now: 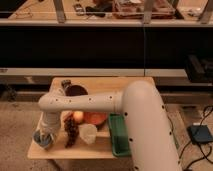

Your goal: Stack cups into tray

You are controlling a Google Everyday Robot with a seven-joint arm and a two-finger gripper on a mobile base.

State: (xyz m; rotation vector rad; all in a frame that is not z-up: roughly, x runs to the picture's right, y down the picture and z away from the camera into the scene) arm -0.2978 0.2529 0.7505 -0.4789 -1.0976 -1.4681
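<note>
A pale blue-grey cup (pixel 40 141) stands at the front left corner of the small wooden table (pixel 107 83). My gripper (pixel 43 135) is down on this cup at the end of the white arm (pixel 85 102), which reaches across the table from the right. A second small cup (pixel 65 83), greyish, stands at the back left beside a dark bowl. The dark-green tray (pixel 116 142) lies at the front right, partly hidden under the arm.
An orange bowl (pixel 96 119) sits mid-table with a round fruit (pixel 78 116) beside it. A dark purple bowl (pixel 77 91) is behind. Dark grapes (pixel 71 133) and a white cup-like pot (pixel 88 133) lie between the blue-grey cup and the tray. Shelving rises behind the table.
</note>
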